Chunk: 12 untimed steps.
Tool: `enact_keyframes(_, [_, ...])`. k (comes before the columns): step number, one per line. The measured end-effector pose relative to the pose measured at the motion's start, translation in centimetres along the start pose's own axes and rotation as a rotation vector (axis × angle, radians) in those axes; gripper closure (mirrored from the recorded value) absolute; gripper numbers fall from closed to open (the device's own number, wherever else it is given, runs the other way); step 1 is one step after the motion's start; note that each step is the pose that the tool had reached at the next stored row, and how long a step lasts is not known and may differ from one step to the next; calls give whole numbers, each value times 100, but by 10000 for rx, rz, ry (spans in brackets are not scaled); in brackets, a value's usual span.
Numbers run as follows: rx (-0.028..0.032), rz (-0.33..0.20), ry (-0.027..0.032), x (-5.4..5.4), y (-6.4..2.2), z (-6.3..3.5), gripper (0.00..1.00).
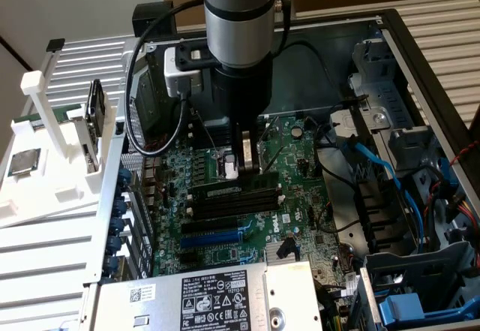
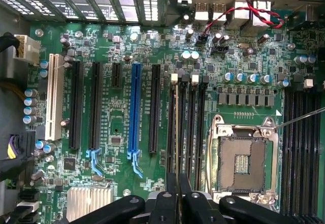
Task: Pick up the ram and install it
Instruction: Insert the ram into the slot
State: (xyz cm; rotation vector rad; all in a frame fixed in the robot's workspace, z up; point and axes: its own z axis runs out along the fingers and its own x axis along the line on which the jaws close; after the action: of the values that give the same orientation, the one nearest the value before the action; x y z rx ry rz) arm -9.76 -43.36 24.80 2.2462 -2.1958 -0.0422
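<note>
The ram [image 2: 176, 127] stands edge-on in one of the black memory slots beside the processor socket [image 2: 242, 160], showing as a thin pale line. In the exterior view the ram [image 1: 225, 187] is a dark strip in one of the nearer slots of the row. My gripper [image 1: 249, 167] hangs straight down over it, fingers shut, tips at the stick's top edge near its middle. In the wrist view the gripper [image 2: 178, 186] has both black fingers together right over the ram. Whether they pinch it or only rest on it cannot be told.
The open computer case surrounds the green motherboard [image 1: 300, 158]. A white stand [image 1: 52, 166] with a square silver chip [image 1: 22, 162] sits at the exterior view's left. Blue cables [image 1: 382, 170] and drive bays crowd the right; the power supply [image 1: 217, 297] lies in front.
</note>
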Motion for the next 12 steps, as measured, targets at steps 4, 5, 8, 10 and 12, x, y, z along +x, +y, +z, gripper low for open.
enact_keyframes(4, [40, 2, 0, 7, 4, 18, 87])
enact_keyframes(5, [50, 7, 0, 7, 4, 23, 87])
enact_keyframes(8, [68, 30, 3, 8, 6, 34, 87])
enact_keyframes(10, [75, 54, 1, 8, 13, 38, 87])
enact_keyframes(12, [86, 85, -1, 7, 20, 41, 87])
